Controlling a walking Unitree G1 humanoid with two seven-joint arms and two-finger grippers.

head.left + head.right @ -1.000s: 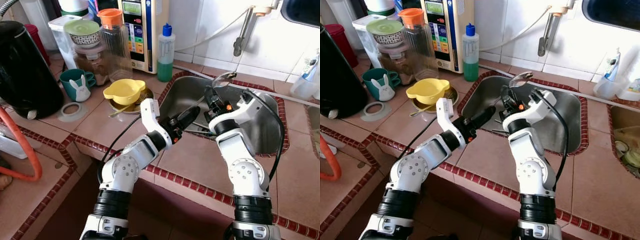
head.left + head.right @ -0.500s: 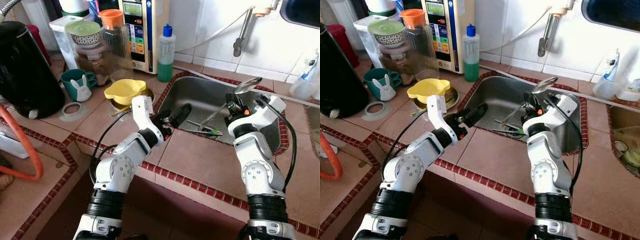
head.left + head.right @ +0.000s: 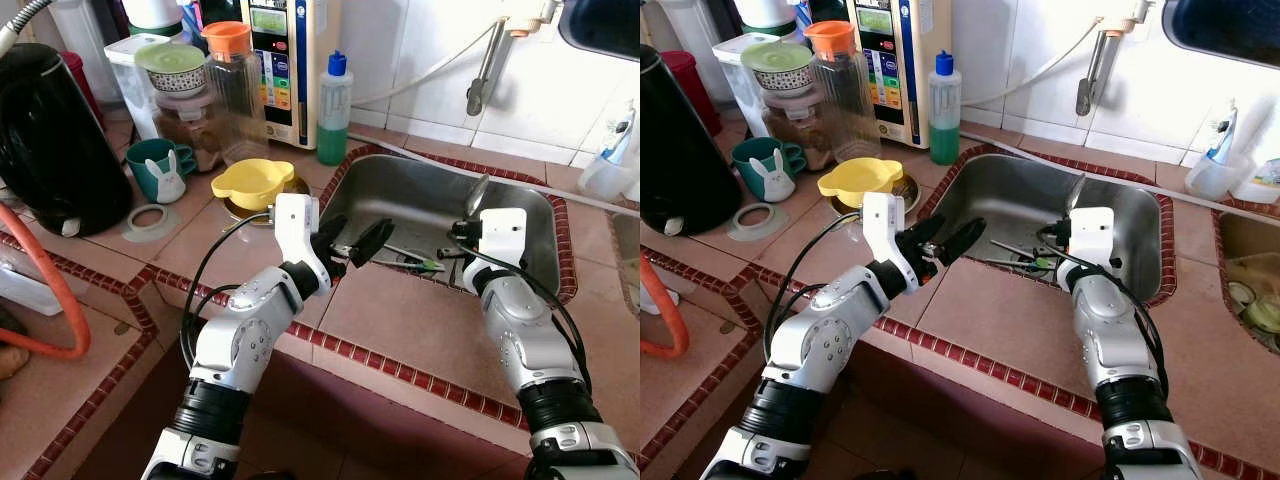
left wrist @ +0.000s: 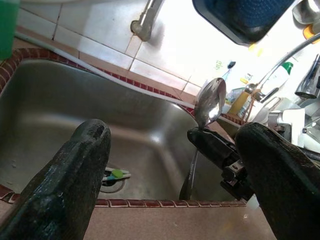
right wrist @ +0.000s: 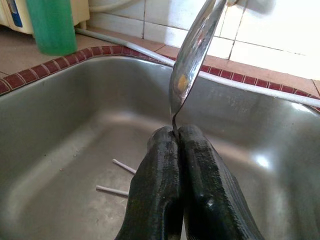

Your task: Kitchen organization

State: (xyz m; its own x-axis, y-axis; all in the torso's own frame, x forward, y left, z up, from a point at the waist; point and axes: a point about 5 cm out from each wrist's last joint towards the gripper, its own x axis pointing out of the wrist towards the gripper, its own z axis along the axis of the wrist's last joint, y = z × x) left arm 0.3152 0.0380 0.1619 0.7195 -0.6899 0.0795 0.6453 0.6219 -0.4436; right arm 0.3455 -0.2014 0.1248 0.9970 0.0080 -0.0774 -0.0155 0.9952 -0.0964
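While pinched at its neck, spoon (image 5: 192, 55) stands bowl-up over the steel sink (image 3: 400, 195).

Spoon: polished metal, oval bowl catching window light, thin handle running down out of sight behind the black fingers. Right gripper (image 5: 176, 142): fingers pressed tight together on the spoon just below the bowl, above the sink's front right part. Left gripper (image 3: 350, 240): fingers spread wide, holding nothing, at the sink's front left rim. Sink floor: loose utensils with a green-tipped one (image 3: 425, 264) near the drain. Counter: tan tiles with red-brown brick edging (image 3: 400, 372). Left of the sink, yellow bowl (image 3: 250, 182), teal bunny mug (image 3: 157, 168), black kettle (image 3: 55, 140). Behind, green soap bottle (image 3: 334, 108), orange-lidded pitcher (image 3: 235, 88), white tiled wall with a faucet pipe (image 3: 487, 68).
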